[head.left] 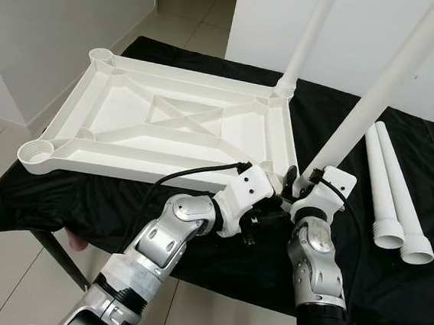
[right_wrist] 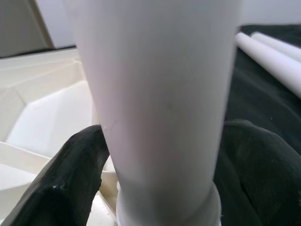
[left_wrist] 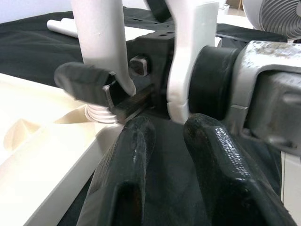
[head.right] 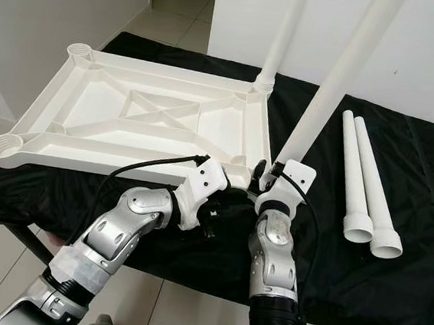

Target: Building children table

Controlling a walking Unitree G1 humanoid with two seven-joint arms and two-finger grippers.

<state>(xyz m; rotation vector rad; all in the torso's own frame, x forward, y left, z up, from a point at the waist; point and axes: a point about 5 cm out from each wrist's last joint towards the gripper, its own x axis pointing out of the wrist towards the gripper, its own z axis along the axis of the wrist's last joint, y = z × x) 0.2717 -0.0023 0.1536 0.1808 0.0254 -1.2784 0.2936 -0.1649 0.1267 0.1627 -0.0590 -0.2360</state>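
White tabletop [head.left: 167, 123]: 1 | legs: 4 | right claw [head.left: 296, 184] grips one leg [head.left: 369, 100]

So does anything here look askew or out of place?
Yes: the leg in the right gripper leans, while the far leg stands straight in its socket. It sits at the near corner of the upturned tabletop with its threads still showing. The left gripper is close beside it. Two spare legs lie flat.

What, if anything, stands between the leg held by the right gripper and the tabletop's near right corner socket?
Nothing visible does. The right gripper holds the leg with its threaded end right at the tabletop corner. The left gripper sits beside it, not in between.
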